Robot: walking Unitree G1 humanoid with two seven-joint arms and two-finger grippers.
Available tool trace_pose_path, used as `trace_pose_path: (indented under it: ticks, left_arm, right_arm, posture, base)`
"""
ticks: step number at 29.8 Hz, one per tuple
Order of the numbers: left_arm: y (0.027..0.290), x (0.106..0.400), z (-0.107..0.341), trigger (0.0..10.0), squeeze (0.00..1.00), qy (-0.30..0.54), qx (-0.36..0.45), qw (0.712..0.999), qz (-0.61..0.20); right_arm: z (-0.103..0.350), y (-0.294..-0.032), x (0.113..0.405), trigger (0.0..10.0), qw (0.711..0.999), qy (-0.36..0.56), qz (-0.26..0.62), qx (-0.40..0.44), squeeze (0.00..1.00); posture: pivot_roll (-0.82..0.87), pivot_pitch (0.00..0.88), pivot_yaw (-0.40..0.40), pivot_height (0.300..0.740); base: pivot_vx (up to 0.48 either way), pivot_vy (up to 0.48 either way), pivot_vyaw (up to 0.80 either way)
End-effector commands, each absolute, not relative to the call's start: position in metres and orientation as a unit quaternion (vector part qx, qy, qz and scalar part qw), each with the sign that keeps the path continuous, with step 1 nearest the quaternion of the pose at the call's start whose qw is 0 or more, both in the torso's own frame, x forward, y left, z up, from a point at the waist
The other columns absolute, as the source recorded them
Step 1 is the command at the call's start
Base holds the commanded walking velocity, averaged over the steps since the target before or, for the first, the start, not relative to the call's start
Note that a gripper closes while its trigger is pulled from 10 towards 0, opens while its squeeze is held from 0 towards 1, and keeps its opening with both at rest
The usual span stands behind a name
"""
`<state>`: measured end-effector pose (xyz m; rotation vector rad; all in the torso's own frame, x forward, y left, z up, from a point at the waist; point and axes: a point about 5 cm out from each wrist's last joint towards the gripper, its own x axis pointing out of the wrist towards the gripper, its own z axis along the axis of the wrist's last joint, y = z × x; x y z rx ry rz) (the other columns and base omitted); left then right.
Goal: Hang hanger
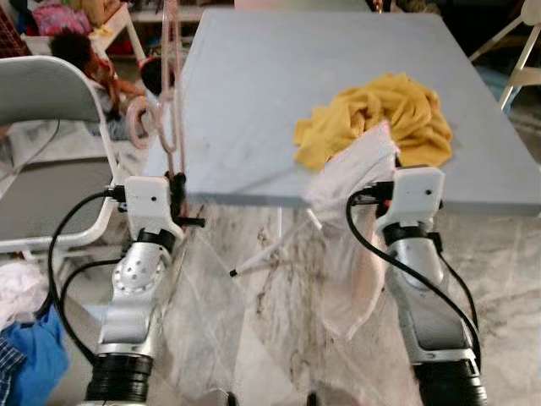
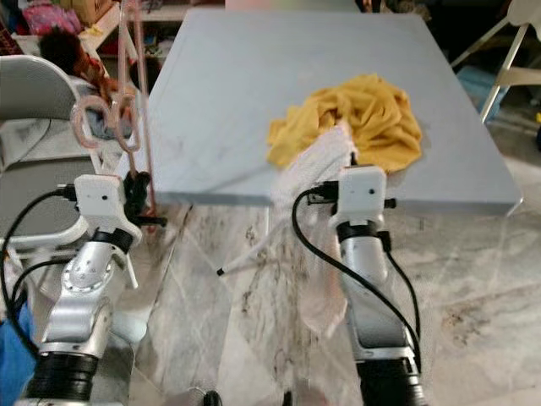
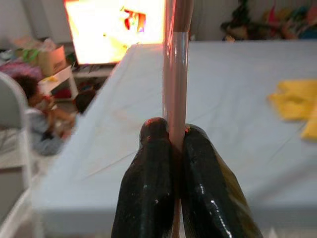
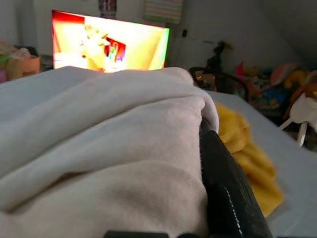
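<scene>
- Progress: you have both items in hand, but judging by what shows, the hanging itself is not done. No rail or hook to receive the hanger can be made out, so most of the task is left.
- Hanger: the pink hanger [image 1: 172, 93] stands upright off the table's near left corner, its curled hook end beside the folding chair [image 1: 51, 161]. It is off the table [image 1: 279, 93] and carries no garment.
- Left gripper [image 3: 177, 144]: you have its two black fingers [image 3: 148, 193] pressed together on the hanger's shaft, which runs straight up between them. The hold looks firm, with no gap beside the shaft.
- Right gripper [image 4: 213, 163]: it sits at the table's near edge, wrapped in the pale cloth [image 1: 351, 237]. One black finger [image 4: 225, 198] shows against the fabric; the other is covered, so you cannot tell from these pictures how far the jaws stand apart.
- Pale cloth: it drapes from the right gripper over the table edge and hangs down toward the floor, its upper end touching the yellow cloth [image 1: 380, 114] heaped on the table.
- Remaining, as judged: find the hanging place and set the hanger's hook on it.
</scene>
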<state>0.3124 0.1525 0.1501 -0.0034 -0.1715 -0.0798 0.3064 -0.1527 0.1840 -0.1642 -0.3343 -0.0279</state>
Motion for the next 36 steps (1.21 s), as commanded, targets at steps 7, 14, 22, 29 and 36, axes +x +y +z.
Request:
trace_pose_path:
  ticks: [7, 14, 22, 29, 36]
  left_arm:
    - [0.148, 0.310, 0.155, 10.0, 0.00, -0.093, -0.002, 0.994, -0.051]
    - [0.147, 0.308, 0.155, 10.0, 0.00, -0.091, -0.005, 0.995, -0.048]
    - [0.145, 0.301, 0.153, 10.0, 0.00, -0.095, 0.012, 0.994, -0.051]
    - [0.153, 0.294, 0.144, 10.0, 0.00, -0.085, 0.024, 0.995, -0.036]
    - [0.155, 0.288, 0.138, 10.0, 0.00, -0.078, 0.023, 0.996, -0.020]
  right_arm:
    - [0.203, -0.150, 0.307, 10.0, 0.977, -0.200, -0.014, -0.078, 0.00]
    - [0.201, -0.149, 0.308, 10.0, 0.978, -0.194, -0.008, -0.079, 0.00]
    - [0.200, -0.150, 0.311, 10.0, 0.978, -0.190, -0.005, -0.081, 0.00]
    - [0.203, -0.149, 0.313, 10.0, 0.978, -0.191, 0.004, -0.083, 0.00]
    - [0.208, -0.152, 0.318, 10.0, 0.977, -0.193, 0.016, -0.088, 0.00]
  posture:
    - [-0.03, 0.172, -0.012, 0.740]
    - [-0.02, 0.174, -0.016, 0.740]
    - [0.00, 0.175, -0.024, 0.740]
    - [0.01, 0.181, -0.040, 0.740]
    - [0.02, 0.184, -0.060, 0.740]
  base:
    - [0.465, 0.000, 0.00]
    - [0.300, 0.000, 0.00]
    - [0.000, 0.000, 0.00]
    - [0.000, 0.000, 0.00]
    - [0.000, 0.000, 0.00]
